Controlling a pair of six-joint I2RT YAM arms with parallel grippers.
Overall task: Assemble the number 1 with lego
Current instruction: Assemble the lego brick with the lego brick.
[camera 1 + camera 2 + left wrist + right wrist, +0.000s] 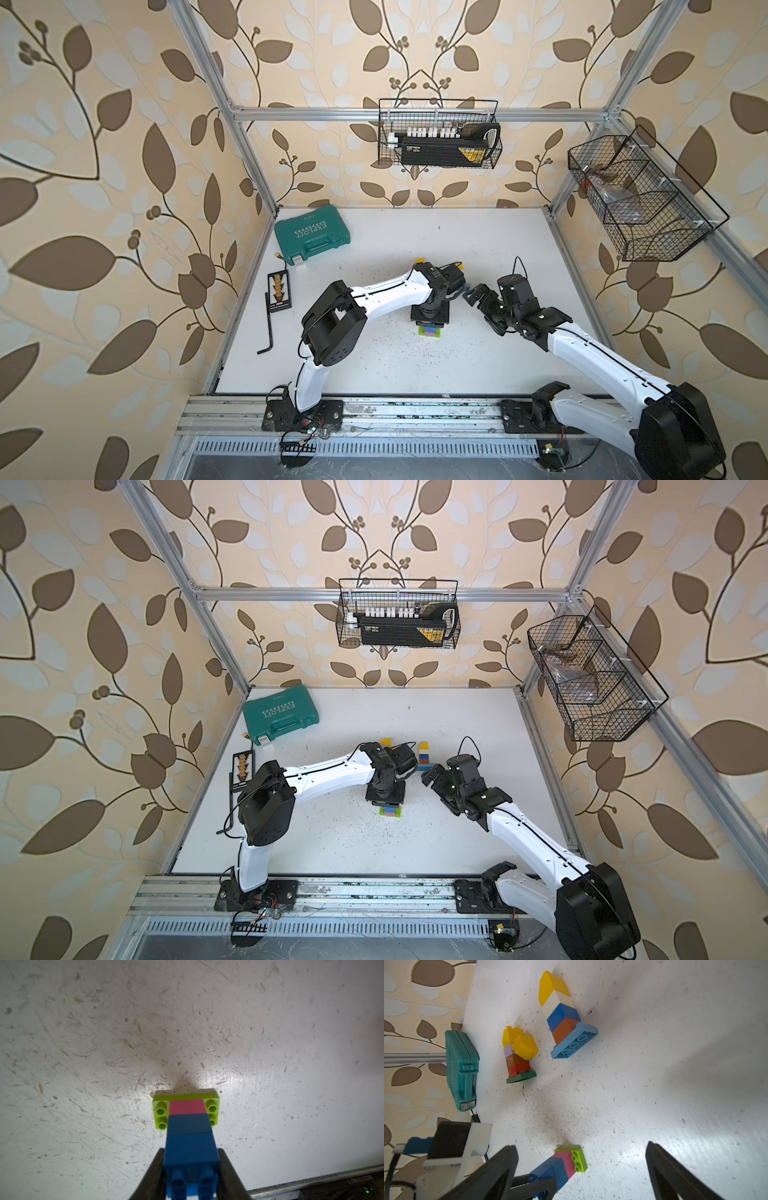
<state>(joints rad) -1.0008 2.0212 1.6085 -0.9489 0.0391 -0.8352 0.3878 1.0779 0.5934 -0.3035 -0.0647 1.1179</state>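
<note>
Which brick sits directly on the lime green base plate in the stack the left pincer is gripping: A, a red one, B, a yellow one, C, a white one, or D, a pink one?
D: in the left wrist view the pink brick sits right on the lime green base plate, below the blue bricks that the left pincer is shut on.

Three lego stacks, I count. Four bricks in the lime-based stack, six in the dark-green-based stack, five in the light-blue-based stack: fifteen bricks. By colour that's three yellow, three dark blue, two brown, and one each of the other colours. Around them: one teal case, two wire baskets, the back basket and the side basket, one hex key, one bit holder.
</note>
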